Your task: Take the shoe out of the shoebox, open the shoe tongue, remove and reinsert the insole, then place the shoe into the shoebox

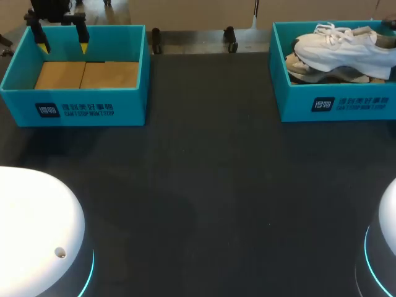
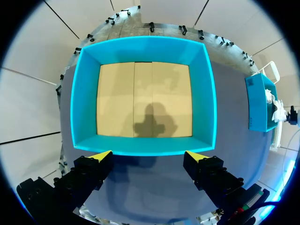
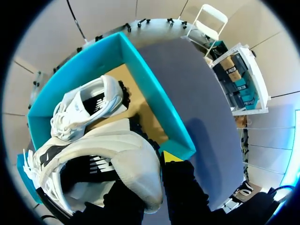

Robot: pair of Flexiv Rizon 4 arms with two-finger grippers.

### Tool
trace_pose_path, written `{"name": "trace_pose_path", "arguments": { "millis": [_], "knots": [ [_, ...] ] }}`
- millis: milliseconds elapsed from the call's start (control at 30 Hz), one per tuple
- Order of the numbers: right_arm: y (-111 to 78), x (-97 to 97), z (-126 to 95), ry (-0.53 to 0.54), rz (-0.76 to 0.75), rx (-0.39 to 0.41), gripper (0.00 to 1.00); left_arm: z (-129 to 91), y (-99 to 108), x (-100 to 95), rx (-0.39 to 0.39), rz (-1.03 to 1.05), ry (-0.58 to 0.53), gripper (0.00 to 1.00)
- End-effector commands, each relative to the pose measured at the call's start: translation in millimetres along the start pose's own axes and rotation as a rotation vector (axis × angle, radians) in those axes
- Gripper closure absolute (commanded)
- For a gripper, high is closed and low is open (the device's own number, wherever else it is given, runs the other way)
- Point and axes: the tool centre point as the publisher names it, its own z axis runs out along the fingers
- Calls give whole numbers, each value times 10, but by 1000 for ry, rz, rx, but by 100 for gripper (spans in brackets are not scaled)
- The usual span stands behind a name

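Right gripper (image 3: 168, 161) of mine is low at the heel of the white shoe (image 3: 117, 159). This shoe is held up above a second shoe (image 3: 89, 110) inside the right shoebox (image 3: 157, 105). The heel comes directly against the right gripper and covers most of it, but the gripper is closed on the shoe. The toe points away from the gripper, and the laces and tongue are on the far side, free of it. I think the heel was chosen because it is the stiff part of the shoe. It gives something firm to lift by, and the opening stays clear for the later work on the tongue and insole.

The left gripper (image 1: 62, 46) hangs over the left shoebox (image 2: 84, 93), above the wall nearer to me. It is spread wide and holds nothing. That box has only its cardboard floor (image 2: 117, 98). I judge that this arm waits there to stay out of the way, open so it is ready to help when the shoe comes out.

Between the two boxes is the dark table (image 1: 210, 185), well apart from the shoe. The first step, taking the shoe out, is not yet done.
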Motion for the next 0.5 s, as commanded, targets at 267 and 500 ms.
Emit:
{"name": "trace_pose_path", "arguments": {
  "millis": [267,500],
  "knots": [
    [-269,-63,-305,-8,-21,-14,100,0,0,-1,0,0,0,0],
    [-517,-111,-387,-8,-59,-24,100,0,0,-1,0,0,0,0]
  ]
}}
